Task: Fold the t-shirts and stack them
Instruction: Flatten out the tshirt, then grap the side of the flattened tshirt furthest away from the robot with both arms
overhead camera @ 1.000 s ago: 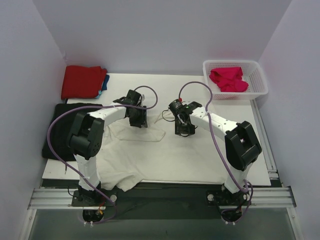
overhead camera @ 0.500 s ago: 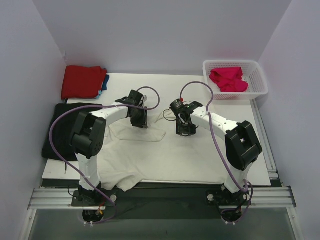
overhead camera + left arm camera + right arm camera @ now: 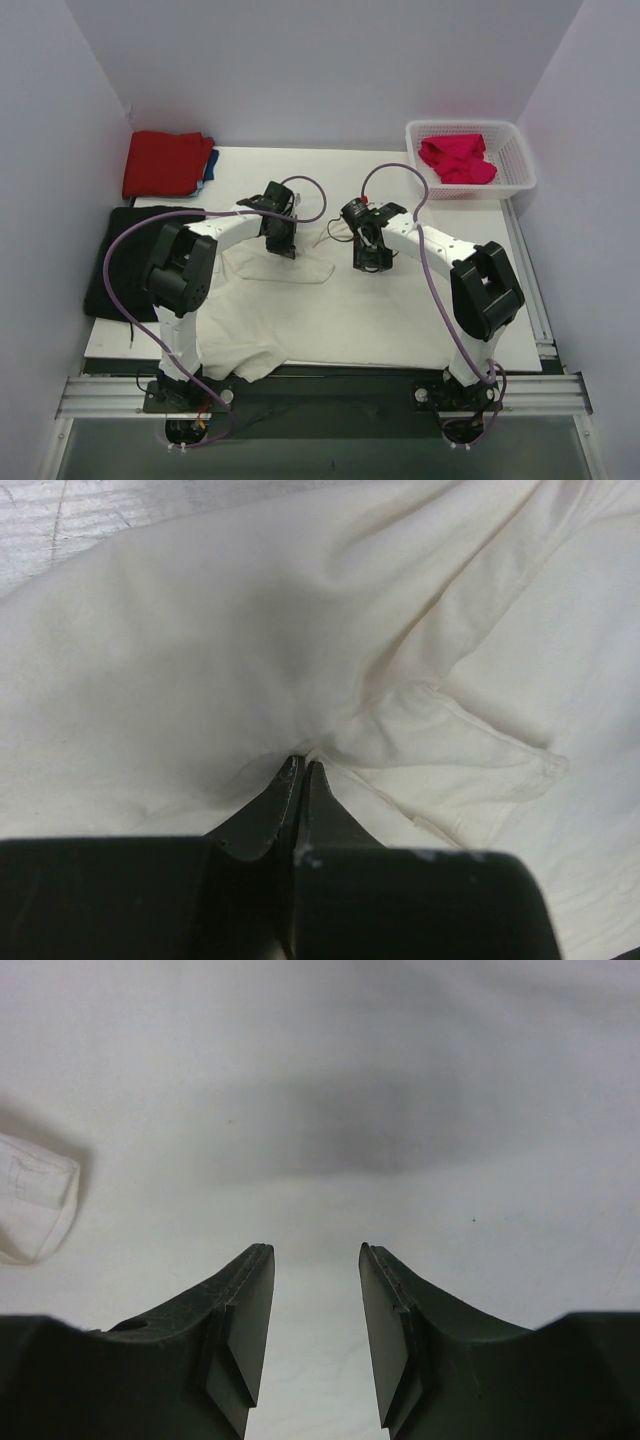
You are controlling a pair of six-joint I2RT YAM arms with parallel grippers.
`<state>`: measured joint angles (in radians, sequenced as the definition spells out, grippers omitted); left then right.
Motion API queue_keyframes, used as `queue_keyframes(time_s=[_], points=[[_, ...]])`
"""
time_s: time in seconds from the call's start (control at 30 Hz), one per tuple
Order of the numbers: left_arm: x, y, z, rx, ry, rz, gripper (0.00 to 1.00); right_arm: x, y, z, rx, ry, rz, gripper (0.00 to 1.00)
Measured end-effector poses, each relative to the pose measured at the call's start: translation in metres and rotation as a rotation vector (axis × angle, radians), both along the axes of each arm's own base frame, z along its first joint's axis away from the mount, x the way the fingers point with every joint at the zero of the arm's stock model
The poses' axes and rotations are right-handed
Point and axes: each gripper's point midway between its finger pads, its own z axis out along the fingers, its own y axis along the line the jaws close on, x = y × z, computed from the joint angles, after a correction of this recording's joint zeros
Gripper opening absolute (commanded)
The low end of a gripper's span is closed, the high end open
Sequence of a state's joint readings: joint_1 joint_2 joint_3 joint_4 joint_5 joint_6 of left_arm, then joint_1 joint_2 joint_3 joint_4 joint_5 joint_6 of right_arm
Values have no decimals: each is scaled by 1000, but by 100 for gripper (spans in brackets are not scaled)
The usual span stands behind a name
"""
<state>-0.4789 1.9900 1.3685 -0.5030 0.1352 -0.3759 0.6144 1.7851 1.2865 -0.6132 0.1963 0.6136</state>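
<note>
A large cream-white t-shirt [image 3: 300,310] lies spread and rumpled over the middle and front of the white table [image 3: 450,300]. My left gripper [image 3: 281,246] is down on its far edge. In the left wrist view the left gripper [image 3: 302,764] is shut, and a small pucker of the cream-white t-shirt [image 3: 200,650] is pinched at its tips. My right gripper [image 3: 370,262] hovers open over the spread shirt. In the right wrist view the right gripper [image 3: 315,1252] holds nothing, and a fold of the shirt [image 3: 35,1200] shows at far left.
A folded red t-shirt [image 3: 165,163] lies on a blue one [image 3: 210,166] at the back left. A magenta-pink t-shirt [image 3: 456,158] sits bunched in the white basket [image 3: 522,160] at the back right. A black mat [image 3: 110,265] lies at the left edge.
The left gripper's jaws have closed onto the cream-white cloth, and it has edged slightly to the right. The right gripper has barely moved and stays open.
</note>
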Motion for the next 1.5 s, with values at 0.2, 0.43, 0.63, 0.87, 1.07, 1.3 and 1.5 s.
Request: queue_keyframes(time_s=[0.2, 0.43, 0.63, 0.87, 1.07, 1.3, 1.5], points=[[-4, 9, 10, 42, -4, 13, 0, 2, -3, 0, 0, 0, -10, 40], [10, 16, 74, 43, -145, 49, 0, 10, -17, 5, 9, -14, -57, 40], [27, 32, 132, 62, -309, 118, 0, 25, -47, 16, 20, -43, -153, 41], [38, 69, 158, 115, -390, 218, 0, 54, -95, 32, 29, -87, -300, 41], [46, 110, 176, 147, -436, 326, 0, 98, -123, 50, 36, -154, -389, 41], [45, 151, 192, 167, -471, 429, 0, 133, -139, 36, 15, -143, -422, 41], [43, 173, 186, 198, -454, 476, 0, 150, -147, 22, 10, -116, -437, 42]])
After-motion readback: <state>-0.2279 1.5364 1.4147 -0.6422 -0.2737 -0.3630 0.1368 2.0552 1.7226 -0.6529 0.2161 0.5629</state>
